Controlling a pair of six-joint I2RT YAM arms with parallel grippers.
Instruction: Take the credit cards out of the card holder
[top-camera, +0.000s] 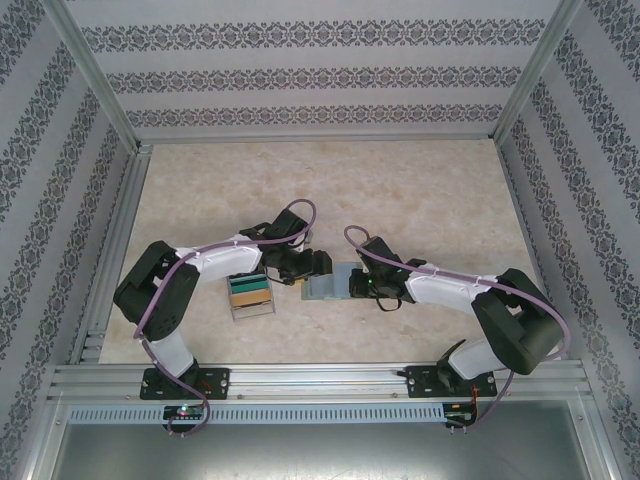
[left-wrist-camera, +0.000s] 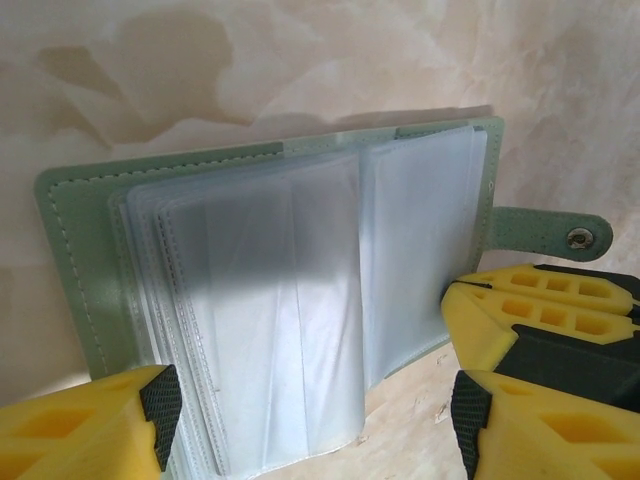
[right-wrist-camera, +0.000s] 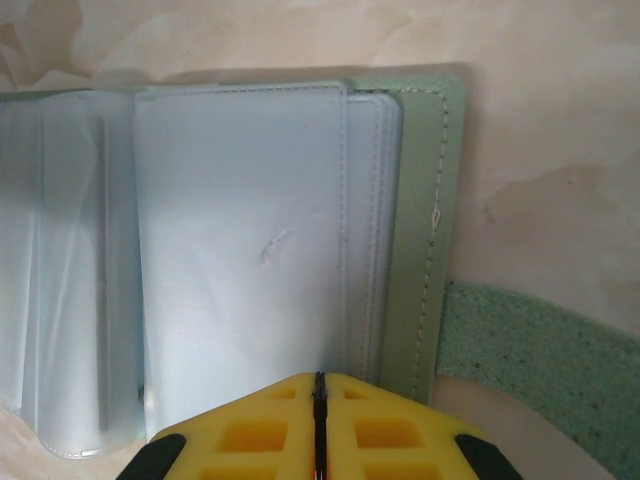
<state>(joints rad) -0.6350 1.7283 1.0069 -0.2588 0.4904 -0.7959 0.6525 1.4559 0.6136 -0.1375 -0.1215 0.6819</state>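
The sage-green card holder (top-camera: 328, 288) lies open on the table between my two grippers. In the left wrist view its cover (left-wrist-camera: 85, 260) frames a fan of clear plastic sleeves (left-wrist-camera: 270, 300), and the snap tab (left-wrist-camera: 560, 235) sticks out to the right. No card shows in the sleeves. My left gripper (left-wrist-camera: 310, 410) hangs open over the sleeves, one finger on each side. My right gripper (right-wrist-camera: 318, 380) is shut with nothing between its fingers, its tip resting on the right-hand sleeve page (right-wrist-camera: 240, 240) beside the cover's stitched edge (right-wrist-camera: 425, 230). Its yellow fingers (left-wrist-camera: 540, 300) also show in the left wrist view.
A clear plastic tray (top-camera: 250, 293) holding staggered coloured cards stands just left of the holder, close under the left arm. Bare marbled tabletop (top-camera: 400, 190) stretches behind. Patterned walls and a metal frame (top-camera: 110, 260) close in the sides.
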